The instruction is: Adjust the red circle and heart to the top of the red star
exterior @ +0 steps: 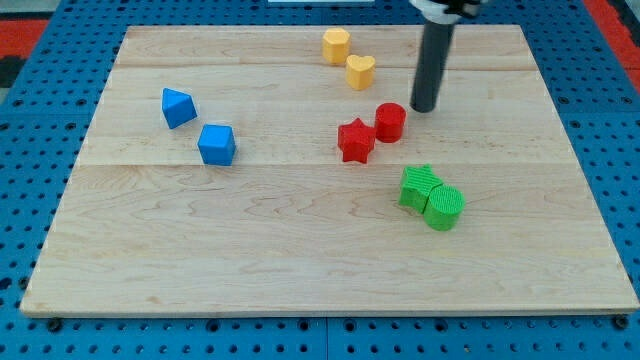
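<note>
A red star (355, 140) lies right of the board's middle. A red circle (390, 122) sits just to its upper right, touching or nearly touching it. A yellow heart (360, 72) lies above them, with a yellow hexagon block (336, 45) to its upper left. My tip (423, 107) is just right of and slightly above the red circle, a small gap apart. No red heart shows.
A blue block (178, 107) and a blue cube (216, 145) lie at the view's left. Two green blocks (420, 187) (445, 208) touch each other below the red star, to its right. The wooden board (300, 270) rests on blue pegboard.
</note>
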